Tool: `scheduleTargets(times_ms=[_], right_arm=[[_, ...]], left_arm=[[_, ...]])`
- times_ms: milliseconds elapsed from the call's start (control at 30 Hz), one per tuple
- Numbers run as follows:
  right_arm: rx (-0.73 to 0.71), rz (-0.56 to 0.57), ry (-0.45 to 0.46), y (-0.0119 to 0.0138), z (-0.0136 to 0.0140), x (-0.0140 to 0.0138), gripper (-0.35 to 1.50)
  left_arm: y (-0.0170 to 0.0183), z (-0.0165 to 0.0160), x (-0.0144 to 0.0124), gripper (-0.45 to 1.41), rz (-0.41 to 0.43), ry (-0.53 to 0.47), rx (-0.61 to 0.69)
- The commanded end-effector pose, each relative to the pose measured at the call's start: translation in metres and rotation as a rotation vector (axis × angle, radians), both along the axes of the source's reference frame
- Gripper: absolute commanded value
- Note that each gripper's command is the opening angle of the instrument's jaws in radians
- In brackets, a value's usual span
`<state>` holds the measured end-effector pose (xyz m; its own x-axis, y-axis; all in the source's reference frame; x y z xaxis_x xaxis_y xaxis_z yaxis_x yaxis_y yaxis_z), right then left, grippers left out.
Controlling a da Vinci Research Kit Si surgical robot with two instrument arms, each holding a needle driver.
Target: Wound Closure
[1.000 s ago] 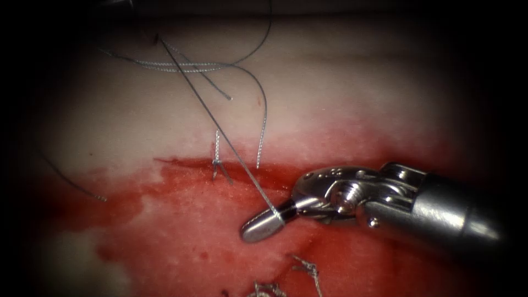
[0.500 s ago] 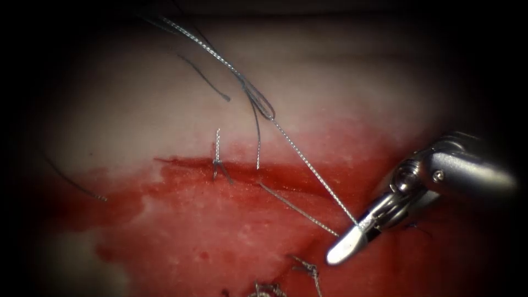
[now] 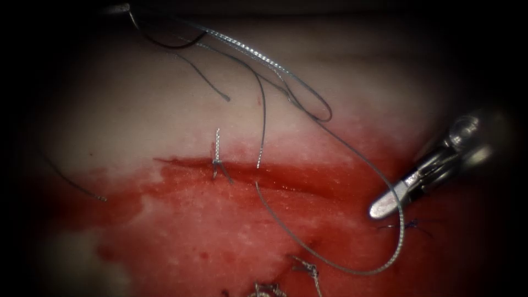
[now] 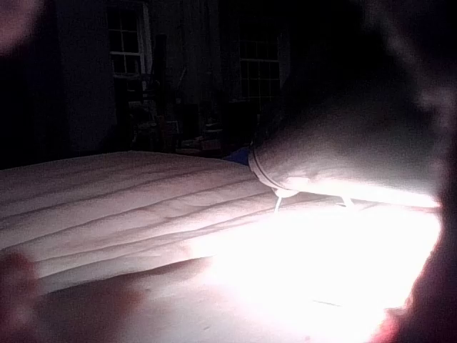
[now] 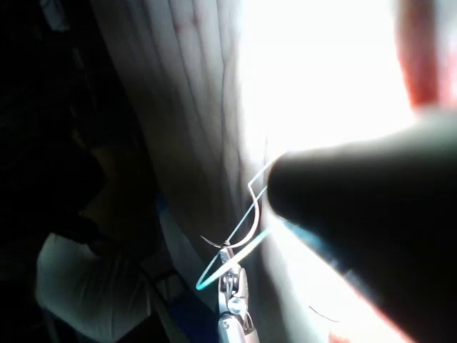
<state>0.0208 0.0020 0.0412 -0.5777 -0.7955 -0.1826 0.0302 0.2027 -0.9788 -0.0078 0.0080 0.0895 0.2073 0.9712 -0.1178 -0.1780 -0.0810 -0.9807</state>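
No text, label, brand, number or sign can be read in any of the views.

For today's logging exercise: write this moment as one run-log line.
left tool: holds needle nearer one end, not in tissue | right tool: shut and empty, right of cut | thread: slack loop out of cut
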Motion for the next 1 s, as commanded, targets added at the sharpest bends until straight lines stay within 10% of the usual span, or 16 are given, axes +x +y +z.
scheduleTargets(times_ms=[33, 133, 500, 733, 1000], right_arm=[[-0.072, 0.050, 0.030, 0.0021, -0.0010, 0.0010, 0.14], [-0.244, 0.206, 0.039, 0.0038, -0.0012, 0.0012, 0.88], [-0.448, 0.439, -0.091, 0.0072, -0.0023, 0.0013, 1.08], [-0.427, 0.408, -0.060, 0.0079, -0.0041, 0.0000, 1.18], [-0.183, 0.125, 0.086, 0.0025, -0.0054, -0.0005, 1.21]], left_arm=[[0.0006, -0.0011, -0.0009, -0.45, 0.058, -0.049, 0.000], [-0.0011, -0.0024, -0.0034, -0.45, 0.170, -0.128, 0.016], [-0.0062, -0.0053, -0.0050, -0.45, 0.527, -0.251, 0.059], [-0.0070, -0.0044, -0.0031, -0.45, 0.594, -0.214, 0.107], [-0.0090, -0.0064, 0.0020, -0.45, 0.728, -0.207, 0.256]])
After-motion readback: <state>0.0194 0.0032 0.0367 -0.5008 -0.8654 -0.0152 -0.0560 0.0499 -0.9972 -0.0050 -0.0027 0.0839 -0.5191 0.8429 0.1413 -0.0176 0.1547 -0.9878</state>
